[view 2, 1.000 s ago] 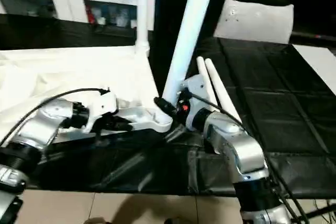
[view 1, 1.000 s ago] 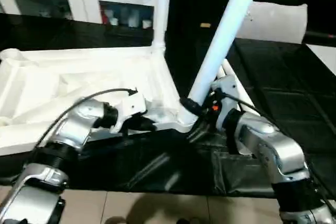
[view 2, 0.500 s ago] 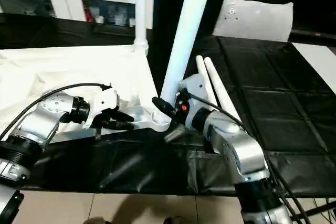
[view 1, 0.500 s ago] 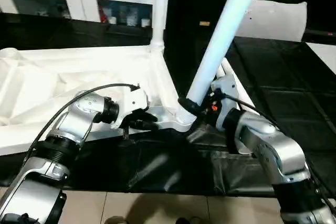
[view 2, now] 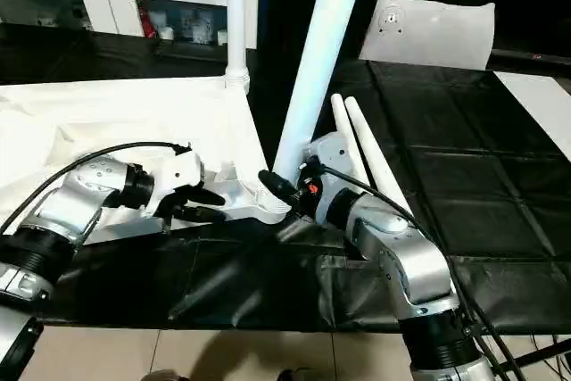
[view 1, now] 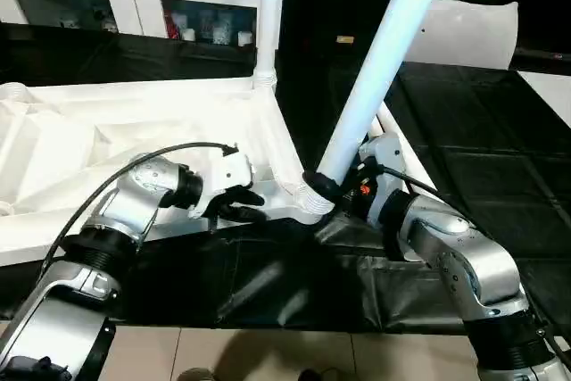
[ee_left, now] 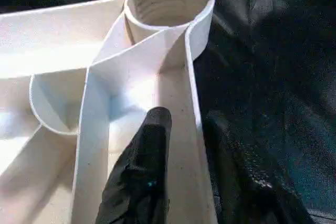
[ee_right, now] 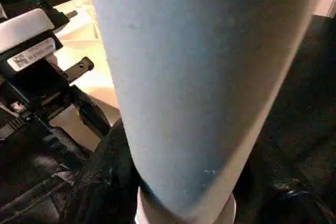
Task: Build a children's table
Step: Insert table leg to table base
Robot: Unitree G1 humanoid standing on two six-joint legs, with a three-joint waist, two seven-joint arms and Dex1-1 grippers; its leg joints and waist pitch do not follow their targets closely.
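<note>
Tabletop [view 1: 134,131] rim between parted left claw [ee_left: 181,129]; right claw [view 1: 332,192] clasping top-cropped leg [view 1: 379,69].

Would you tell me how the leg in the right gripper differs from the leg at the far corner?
The held leg leans, with the right gripper clamped round its base at the near socket. The far-corner leg stands upright, untouched, and looks slimmer from here. Both are white, round and rise from the tabletop.

Looks like a lab/demo rm: white cabinet [view 1: 134,2] w/ cluttered compartments, black mat [view 1: 464,158].
</note>
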